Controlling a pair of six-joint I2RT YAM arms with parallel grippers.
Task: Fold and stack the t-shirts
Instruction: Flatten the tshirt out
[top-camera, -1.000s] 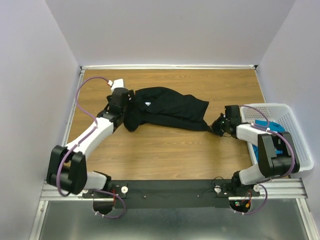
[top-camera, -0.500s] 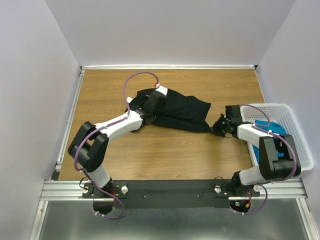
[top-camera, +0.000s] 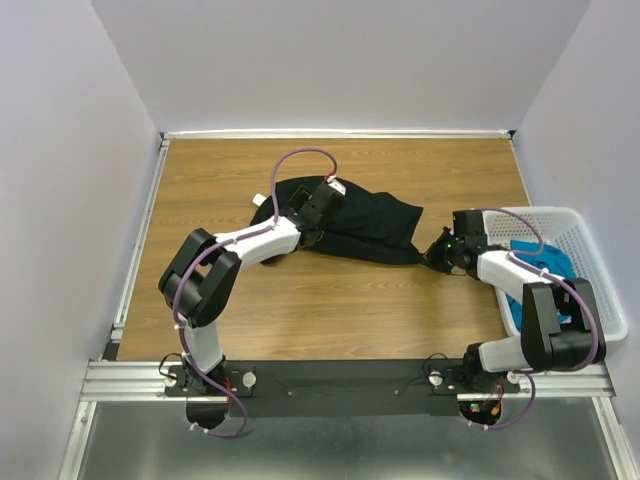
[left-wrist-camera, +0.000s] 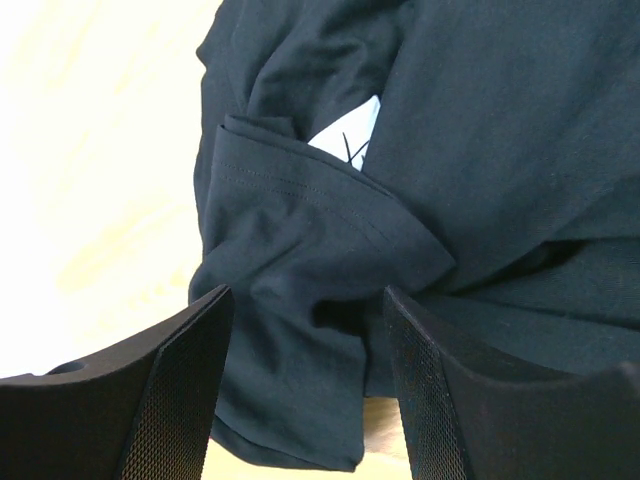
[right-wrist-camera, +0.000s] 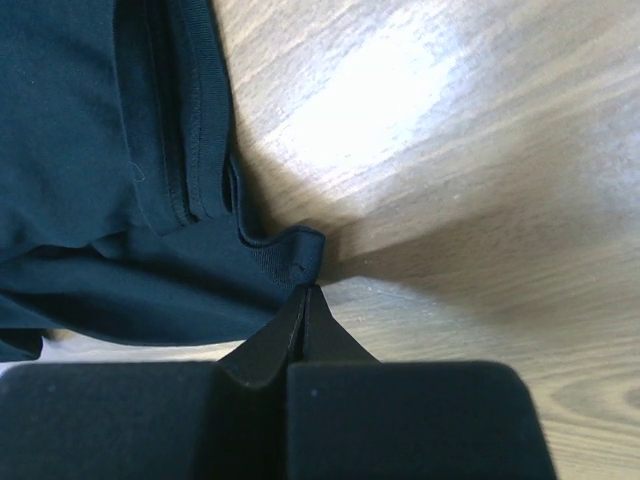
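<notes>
Top external: black t-shirt (top-camera: 365, 222) lies crumpled on the wooden table (top-camera: 330, 305), just toward 12 o'clock of centre, with its long axis running from 9 to 3 o'clock. Teal-blue t-shirt (top-camera: 545, 258) sits bunched inside the white lattice basket (top-camera: 592, 238) at the table's 3 o'clock edge, partly hidden by the right arm. Left gripper (top-camera: 318, 207) is over the black shirt's 9 o'clock end. Left wrist view: left gripper (left-wrist-camera: 305, 300) has its jaws standing well apart with nothing clamped. A hemmed sleeve fold of the shirt lies beneath and beyond the gap, and a white neck label (left-wrist-camera: 352, 138) shows toward 12 o'clock. Right gripper (top-camera: 441, 254) is at the shirt's 4 o'clock corner, beside the basket. Right wrist view: right gripper (right-wrist-camera: 305, 292) has its fingers pressed fully together. A small raised corner of the black hem runs into the tips and appears nipped there. Bare wood lies from 12 to 3 o'clock of it.
</notes>
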